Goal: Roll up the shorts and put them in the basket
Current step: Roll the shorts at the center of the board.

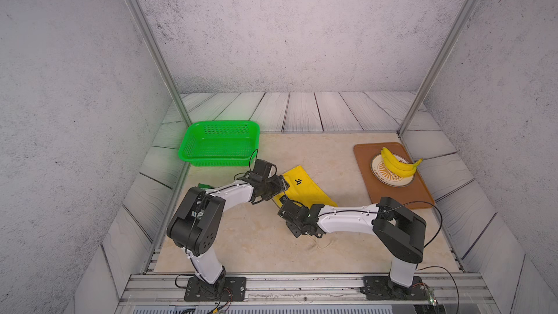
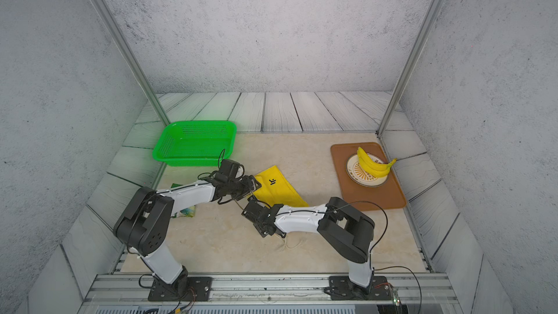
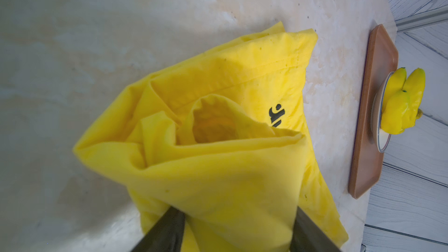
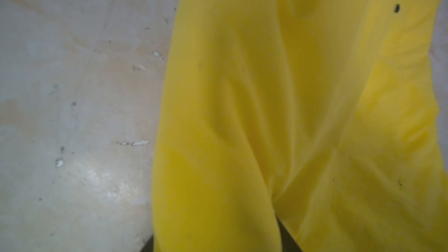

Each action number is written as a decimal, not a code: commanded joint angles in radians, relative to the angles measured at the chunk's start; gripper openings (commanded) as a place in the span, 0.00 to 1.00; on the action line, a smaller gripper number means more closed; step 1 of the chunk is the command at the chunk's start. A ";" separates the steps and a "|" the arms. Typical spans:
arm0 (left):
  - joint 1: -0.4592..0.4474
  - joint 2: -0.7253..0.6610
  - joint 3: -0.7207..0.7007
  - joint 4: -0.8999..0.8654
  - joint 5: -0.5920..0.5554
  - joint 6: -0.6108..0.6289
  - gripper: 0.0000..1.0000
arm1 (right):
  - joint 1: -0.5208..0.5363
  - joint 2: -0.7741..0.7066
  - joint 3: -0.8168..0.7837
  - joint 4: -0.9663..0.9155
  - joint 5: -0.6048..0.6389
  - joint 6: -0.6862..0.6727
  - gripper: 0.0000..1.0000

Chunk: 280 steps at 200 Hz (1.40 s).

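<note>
The shorts [image 1: 305, 190] are laid mid-table [image 1: 302, 152]; a basket [image 1: 223, 123] is set behind-left, and bananas [image 1: 395, 164] on a plate [image 1: 392, 181] on a tray [image 1: 398, 199] at right.

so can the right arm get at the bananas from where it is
Probably yes. The bananas sit on a plate on the tray at the right arm's own side, with only bare table between. But the right gripper has the shorts between its fingers, so it would have to come clear first.

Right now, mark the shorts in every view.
Top view: shorts at centre, below the middle.
Top view: same spot.
Left wrist: fill the middle and lower part.
Right wrist: fill the right half.
Landmark: black logo, in both top views and left wrist only.
</note>
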<state>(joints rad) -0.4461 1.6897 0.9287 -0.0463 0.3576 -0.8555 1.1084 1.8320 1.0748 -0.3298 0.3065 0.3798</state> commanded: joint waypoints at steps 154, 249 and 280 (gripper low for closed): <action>-0.016 -0.199 -0.269 0.342 0.063 -0.033 0.76 | -0.311 -0.037 -0.446 0.869 -1.062 0.342 0.44; -0.020 0.037 -0.134 0.212 0.105 -0.034 0.16 | -0.364 -0.103 -0.393 0.564 -1.047 0.169 0.58; -0.031 -0.023 -0.074 0.024 0.037 0.030 0.00 | -0.359 -0.176 -0.285 0.156 -0.836 0.029 0.74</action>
<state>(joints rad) -0.4679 1.7123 0.7998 0.1646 0.4641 -0.8841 0.7422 1.7142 0.7284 0.2276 -0.6838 0.5533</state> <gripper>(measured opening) 0.131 0.710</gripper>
